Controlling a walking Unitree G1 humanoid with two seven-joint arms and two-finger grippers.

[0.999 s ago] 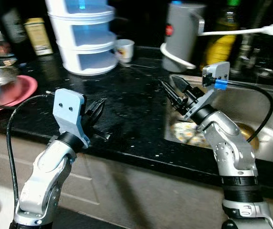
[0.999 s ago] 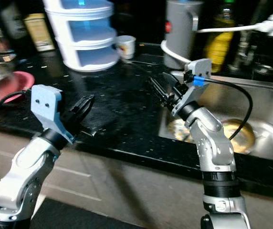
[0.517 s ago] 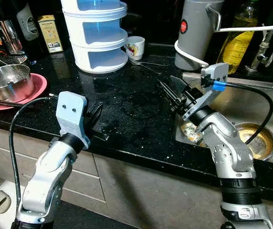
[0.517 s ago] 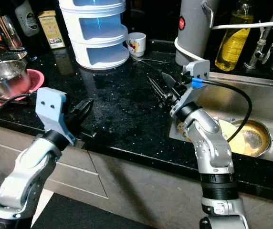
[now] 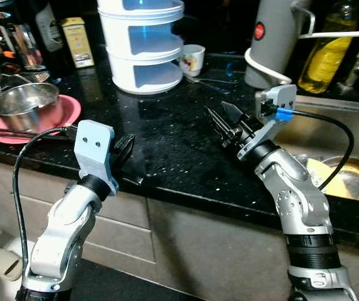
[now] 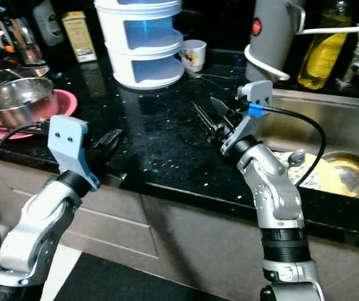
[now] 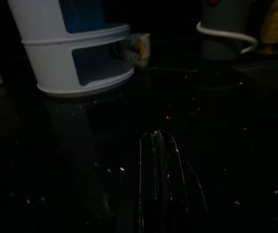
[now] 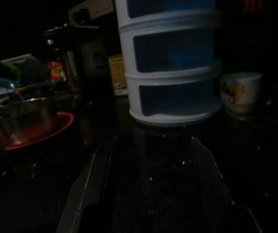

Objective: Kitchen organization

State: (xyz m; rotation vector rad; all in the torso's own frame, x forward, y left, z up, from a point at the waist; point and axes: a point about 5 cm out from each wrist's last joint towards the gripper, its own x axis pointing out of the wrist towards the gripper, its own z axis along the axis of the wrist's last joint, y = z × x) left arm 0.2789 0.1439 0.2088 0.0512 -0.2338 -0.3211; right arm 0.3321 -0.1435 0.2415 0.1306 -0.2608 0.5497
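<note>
Two grippers over the black counter [image 5: 167,138], left gripper [image 5: 124,145] fingers together, right gripper [image 5: 222,122] fingers spread, no label readable.

Dim kitchen around a speckled black stone bench [image 5: 167,144].
Grey cabinet drawer fronts [image 5: 186,251] run below the bench; a stainless steel sink basin [image 6: 336,125] is sunk into its right end; dark floor [image 6: 104,279] beneath.

Black speckled counter [image 5: 173,135]; white-blue tiered container [image 5: 143,44]; pink plate [image 5: 66,113]; grey kettle [image 5: 273,41]
</note>
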